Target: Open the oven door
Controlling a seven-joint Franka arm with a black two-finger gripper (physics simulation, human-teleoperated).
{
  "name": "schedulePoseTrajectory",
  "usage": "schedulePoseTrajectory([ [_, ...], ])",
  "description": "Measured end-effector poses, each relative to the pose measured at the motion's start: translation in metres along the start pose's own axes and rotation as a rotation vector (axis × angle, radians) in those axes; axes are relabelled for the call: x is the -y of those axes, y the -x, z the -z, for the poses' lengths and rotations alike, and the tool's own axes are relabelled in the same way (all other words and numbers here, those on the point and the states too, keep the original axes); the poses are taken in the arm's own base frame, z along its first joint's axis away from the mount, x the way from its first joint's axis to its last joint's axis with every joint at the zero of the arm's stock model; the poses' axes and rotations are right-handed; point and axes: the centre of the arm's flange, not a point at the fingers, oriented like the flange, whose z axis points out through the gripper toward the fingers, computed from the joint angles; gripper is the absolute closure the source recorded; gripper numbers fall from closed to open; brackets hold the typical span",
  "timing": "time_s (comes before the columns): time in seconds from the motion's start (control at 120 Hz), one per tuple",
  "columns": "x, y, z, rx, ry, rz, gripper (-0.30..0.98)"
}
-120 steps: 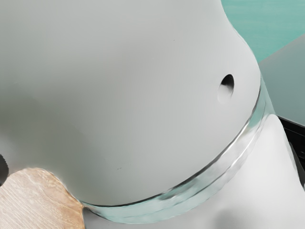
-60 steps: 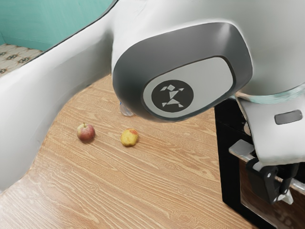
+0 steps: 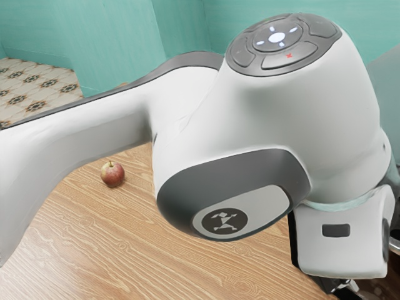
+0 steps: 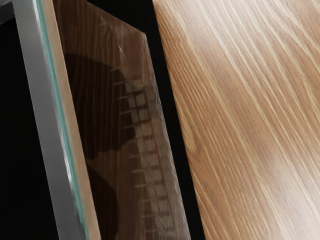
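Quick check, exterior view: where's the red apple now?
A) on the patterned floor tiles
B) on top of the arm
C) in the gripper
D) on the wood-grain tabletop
D: the apple rests directly on the light wood-grain tabletop, with bare wood showing just below it in the exterior view.

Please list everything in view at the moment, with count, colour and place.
Oven door: one, black-framed, beside the table's edge
Door glass: one pane, dark brown, reflective, inside that frame
Handle: one, grey metal with teal reflection, running along the door
Apple: one, red and yellowish, on the table
Table: one, light brown wood grain, below the arm
Walls: teal, behind
Floor tiles: several, cream with dark pattern, exterior view's upper left
Arm: one, white and grey, across the exterior view
Gripper: one, black, exterior view's lower right
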Motion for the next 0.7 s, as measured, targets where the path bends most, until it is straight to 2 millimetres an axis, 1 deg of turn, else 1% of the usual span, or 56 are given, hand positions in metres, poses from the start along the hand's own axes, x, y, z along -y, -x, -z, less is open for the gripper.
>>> schedulePoseTrajectory([
  [0.083, -0.001, -0.002, -0.011, -0.01, -0.022, -0.026, 0.0],
  [0.208, -0.001, -0.008, -0.022, -0.027, -0.049, -0.061, 0.0],
  [0.35, -0.003, -0.01, -0.035, -0.042, -0.055, -0.084, 0.0],
  [0.392, -0.01, -0.01, -0.046, -0.034, -0.036, -0.092, -0.06],
  [0.4, -0.013, -0.01, -0.048, -0.028, -0.03, -0.093, -0.05],
  [0.408, -0.018, -0.009, -0.048, -0.016, -0.024, -0.093, -0.07],
  [0.425, -0.03, -0.007, -0.047, 0.016, -0.014, -0.092, -0.05],
  [0.433, -0.039, -0.004, -0.043, 0.043, -0.013, -0.088, -0.02],
  [0.442, -0.049, 0.002, -0.031, 0.088, -0.022, -0.075, 0.0],
  [0.45, -0.06, 0.005, -0.014, 0.136, -0.038, -0.063, 0.0],
  [0.458, -0.077, -0.009, 0.012, 0.177, -0.068, -0.07, 0.0],
  [0.467, -0.102, -0.044, 0.038, 0.194, -0.101, -0.118, 0.0],
  [0.475, -0.133, -0.085, 0.074, 0.203, -0.153, -0.173, 0.0],
  [0.483, -0.167, -0.119, 0.109, 0.212, -0.209, -0.221, 0.0],
  [0.492, -0.199, -0.141, 0.153, 0.221, -0.285, -0.242, 0.0],
  [0.5, -0.226, -0.154, 0.197, 0.225, -0.361, -0.245, 0.0],
  [0.508, -0.238, -0.145, 0.248, 0.228, -0.442, -0.194, 0.0],
  [0.517, -0.252, -0.134, 0.291, 0.23, -0.508, -0.145, 0.0],
  [0.525, -0.255, -0.112, 0.327, 0.23, -0.556, -0.07, 0.0],
  [0.533, -0.258, -0.091, 0.357, 0.232, -0.592, -0.001, 0.0],
  [0.542, -0.251, -0.06, 0.38, 0.232, -0.613, 0.087, 0.0],
  [0.55, -0.246, -0.031, 0.398, 0.235, -0.626, 0.166, 0.0],
  [0.558, -0.233, 0.001, 0.409, 0.233, -0.626, 0.246, 0.0],
  [0.567, -0.218, 0.033, 0.415, 0.233, -0.615, 0.32, 0.0],
  [0.575, -0.195, 0.071, 0.409, 0.229, -0.58, 0.397, 0.0],
  [0.592, -0.158, 0.144, 0.392, 0.228, -0.51, 0.536, 0.0],
  [0.608, -0.134, 0.206, 0.373, 0.23, -0.448, 0.654, 0.0],
  [0.625, -0.114, 0.259, 0.346, 0.233, -0.381, 0.753, 0.01],
  [0.642, -0.098, 0.305, 0.315, 0.232, -0.312, 0.837, 0.01],
  [0.658, -0.088, 0.343, 0.286, 0.231, -0.251, 0.912, 0.0],
  [0.675, -0.083, 0.374, 0.261, 0.229, -0.199, 0.976, 0.0],
  [0.7, -0.078, 0.41, 0.228, 0.224, -0.129, 1.058, 0.0],
])
